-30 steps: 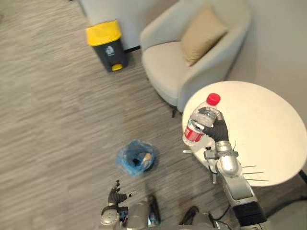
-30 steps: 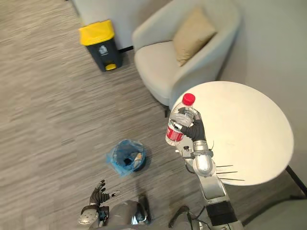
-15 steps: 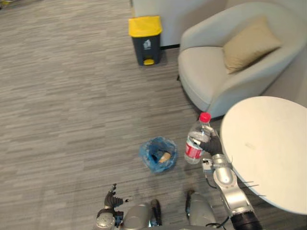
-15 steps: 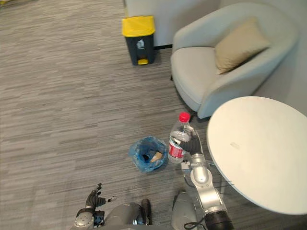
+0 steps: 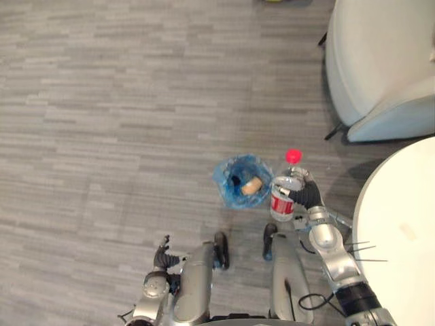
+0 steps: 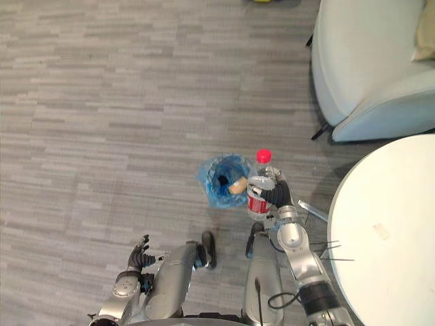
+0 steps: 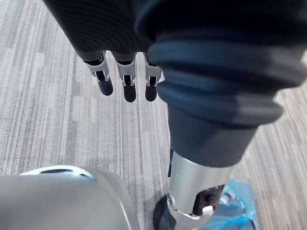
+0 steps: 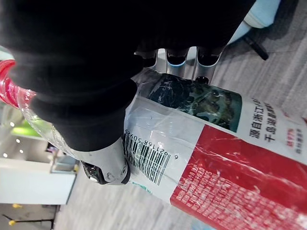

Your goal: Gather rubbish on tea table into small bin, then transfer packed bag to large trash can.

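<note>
My view has swung round. The grey wood-grain floor spreads wide, with the pale armchair and round cream table off to the right. The small bin lined with a blue bag now sits just beside the clear plastic bottle with a red cap. A second ago the bottle hung over the table's rim, so I judge the drop is close. My right hand is wrapped round the bottle; my left hand hangs low, fingers relaxed. The bottle carries a red label and a barcode — print I leave unread.
</note>
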Robot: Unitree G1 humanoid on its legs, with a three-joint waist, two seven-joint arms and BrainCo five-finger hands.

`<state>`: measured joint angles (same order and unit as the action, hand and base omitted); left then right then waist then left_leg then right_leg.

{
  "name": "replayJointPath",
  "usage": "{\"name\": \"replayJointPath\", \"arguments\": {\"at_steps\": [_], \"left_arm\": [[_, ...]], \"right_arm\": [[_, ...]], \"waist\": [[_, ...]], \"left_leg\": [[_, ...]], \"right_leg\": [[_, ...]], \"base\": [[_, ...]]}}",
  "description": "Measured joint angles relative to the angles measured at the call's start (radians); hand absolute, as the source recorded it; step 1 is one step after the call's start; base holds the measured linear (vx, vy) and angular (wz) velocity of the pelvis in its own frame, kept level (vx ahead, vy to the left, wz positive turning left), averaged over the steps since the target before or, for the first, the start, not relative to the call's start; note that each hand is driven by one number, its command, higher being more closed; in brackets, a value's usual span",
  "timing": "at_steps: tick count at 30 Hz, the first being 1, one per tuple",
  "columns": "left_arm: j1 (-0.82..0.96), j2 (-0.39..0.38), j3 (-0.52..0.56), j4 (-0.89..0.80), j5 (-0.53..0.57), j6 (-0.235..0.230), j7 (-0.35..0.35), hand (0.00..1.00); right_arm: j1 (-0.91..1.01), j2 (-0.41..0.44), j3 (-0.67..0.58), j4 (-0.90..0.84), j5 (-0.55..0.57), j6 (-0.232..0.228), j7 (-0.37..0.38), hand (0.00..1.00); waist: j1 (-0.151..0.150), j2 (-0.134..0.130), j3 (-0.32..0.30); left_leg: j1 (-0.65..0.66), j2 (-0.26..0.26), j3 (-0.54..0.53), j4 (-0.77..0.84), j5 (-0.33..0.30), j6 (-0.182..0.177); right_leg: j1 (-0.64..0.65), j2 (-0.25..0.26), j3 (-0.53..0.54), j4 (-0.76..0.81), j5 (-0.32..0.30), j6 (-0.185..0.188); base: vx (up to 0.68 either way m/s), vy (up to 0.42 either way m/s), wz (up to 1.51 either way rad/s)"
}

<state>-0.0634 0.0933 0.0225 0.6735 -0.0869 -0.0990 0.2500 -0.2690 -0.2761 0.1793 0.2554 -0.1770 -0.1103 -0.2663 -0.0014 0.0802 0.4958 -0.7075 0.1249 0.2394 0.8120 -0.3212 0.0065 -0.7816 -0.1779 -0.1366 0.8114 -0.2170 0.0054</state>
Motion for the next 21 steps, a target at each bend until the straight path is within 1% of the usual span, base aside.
{"name": "replayJointPath", "arguments": {"at_steps": [1, 2, 3, 4, 5, 6, 7, 8, 10, 11, 12, 13, 17, 21], "left_arm": [[-0.051, -0.002, 0.013, -0.005, -0.019, -0.005, 0.011, 0.0], [-0.096, -0.003, 0.029, -0.018, -0.038, -0.007, 0.018, 0.0], [-0.116, -0.002, 0.04, -0.032, -0.049, -0.01, 0.023, 0.0], [-0.154, -0.001, 0.061, -0.062, -0.067, -0.018, 0.038, 0.0], [-0.192, 0.001, 0.073, -0.088, -0.081, -0.022, 0.044, 0.0], [-0.205, 0.002, 0.079, -0.101, -0.082, -0.025, 0.047, 0.0], [-0.219, 0.006, 0.096, -0.133, -0.093, -0.031, 0.057, 0.0], [-0.223, 0.007, 0.103, -0.142, -0.106, -0.037, 0.06, 0.0], [-0.238, 0.009, 0.128, -0.196, -0.136, -0.045, 0.062, 0.0], [-0.24, 0.008, 0.129, -0.209, -0.14, -0.046, 0.062, 0.0], [-0.24, 0.008, 0.132, -0.238, -0.148, -0.053, 0.062, 0.0], [-0.24, 0.009, 0.144, -0.257, -0.159, -0.064, 0.062, 0.0], [-0.238, 0.013, 0.169, -0.289, -0.19, -0.066, 0.063, 0.0], [-0.235, 0.011, 0.166, -0.302, -0.19, -0.076, 0.061, 0.0]], "right_arm": [[-0.035, 0.006, 0.001, 0.0, -0.014, 0.008, -0.018, 1.0], [-0.091, 0.014, 0.003, 0.001, -0.025, 0.016, -0.029, 1.0], [-0.124, 0.015, 0.003, 0.0, -0.028, 0.022, -0.04, 1.0], [-0.186, 0.021, 0.007, 0.0, -0.029, 0.032, -0.055, 1.0], [-0.238, 0.024, 0.005, 0.0, -0.03, 0.042, -0.071, 1.0], [-0.26, 0.022, 0.006, 0.0, -0.031, 0.049, -0.081, 1.0], [-0.303, 0.022, 0.006, 0.0, -0.031, 0.057, -0.089, 1.0], [-0.32, 0.022, 0.006, 0.0, -0.032, 0.059, -0.095, 1.0], [-0.38, 0.009, 0.006, -0.001, -0.044, 0.072, -0.122, 1.0], [-0.395, 0.001, 0.004, -0.001, -0.049, 0.074, -0.129, 1.0], [-0.429, -0.019, 0.003, -0.002, -0.062, 0.077, -0.147, 1.0], [-0.468, -0.037, 0.003, -0.002, -0.064, 0.079, -0.155, 1.0], [-0.554, -0.086, 0.027, -0.002, -0.068, 0.082, -0.187, 1.0], [-0.622, -0.132, 0.063, -0.002, -0.07, 0.082, -0.192, 1.0]], "waist": [[0.019, -0.002, 0.009], [0.023, -0.002, 0.031], [0.023, -0.002, 0.04], [0.03, -0.004, 0.051], [0.044, -0.002, 0.053], [0.047, -0.002, 0.053], [0.049, -0.001, 0.054], [0.049, -0.001, 0.054], [0.06, -0.001, 0.054], [0.065, -0.001, 0.054], [0.072, -0.001, 0.054], [0.073, -0.001, 0.054], [0.075, -0.001, 0.054], [0.085, -0.001, 0.054]], "left_leg": [[-0.093, 0.016, 0.0, 0.061, -0.013, 0.006], [-0.18, 0.026, -0.004, 0.115, -0.02, 0.012], [-0.226, 0.033, -0.004, 0.141, -0.022, 0.015], [-0.318, 0.041, -0.004, 0.189, -0.025, 0.02], [-0.404, 0.051, -0.005, 0.239, -0.028, 0.024], [-0.442, 0.052, -0.006, 0.262, -0.029, 0.026], [-0.509, 0.056, -0.011, 0.31, -0.03, 0.029], [-0.537, 0.059, -0.015, 0.333, -0.033, 0.032], [-0.621, 0.07, -0.026, 0.401, -0.036, 0.035], [-0.638, 0.071, -0.028, 0.409, -0.039, 0.031], [-0.669, 0.071, -0.028, 0.416, -0.043, 0.034], [-0.699, 0.072, -0.028, 0.419, -0.043, 0.034], [-0.744, 0.097, -0.014, 0.421, -0.033, 0.03], [-0.754, 0.104, -0.008, 0.42, -0.026, 0.04]], "right_leg": [[-0.091, 0.001, 0.001, 0.052, -0.006, -0.008], [-0.175, -0.001, 0.004, 0.101, -0.009, -0.014], [-0.22, -0.001, 0.005, 0.123, -0.011, -0.016], [-0.313, -0.002, 0.012, 0.169, -0.013, -0.017], [-0.401, -0.002, 0.02, 0.215, -0.013, -0.019], [-0.441, -0.003, 0.026, 0.24, -0.014, -0.021], [-0.507, -0.01, 0.028, 0.287, -0.02, -0.025], [-0.533, -0.012, 0.028, 0.308, -0.024, -0.025], [-0.609, -0.016, 0.029, 0.369, -0.036, -0.022], [-0.625, -0.017, 0.03, 0.376, -0.036, -0.021], [-0.656, -0.017, 0.032, 0.384, -0.039, -0.017], [-0.686, -0.016, 0.034, 0.388, -0.038, -0.016], [-0.731, -0.014, 0.033, 0.392, -0.034, -0.015], [-0.746, -0.012, 0.033, 0.391, -0.031, -0.017]], "base": [[-0.22, -0.034, 0.02], [-0.23, -0.036, 0.02], [-0.24, -0.031, 0.02], [-0.21, -0.021, -0.04], [-0.16, -0.016, -0.05], [-0.12, -0.012, 0.0], [-0.09, -0.008, 0.05], [-0.13, -0.005, 0.05], [-0.11, 0.012, 0.06], [-0.12, 0.015, 0.09], [-0.12, 0.012, 0.08], [-0.12, 0.008, 0.1], [-0.11, -0.006, 0.09], [-0.04, 0.021, -0.04]]}}
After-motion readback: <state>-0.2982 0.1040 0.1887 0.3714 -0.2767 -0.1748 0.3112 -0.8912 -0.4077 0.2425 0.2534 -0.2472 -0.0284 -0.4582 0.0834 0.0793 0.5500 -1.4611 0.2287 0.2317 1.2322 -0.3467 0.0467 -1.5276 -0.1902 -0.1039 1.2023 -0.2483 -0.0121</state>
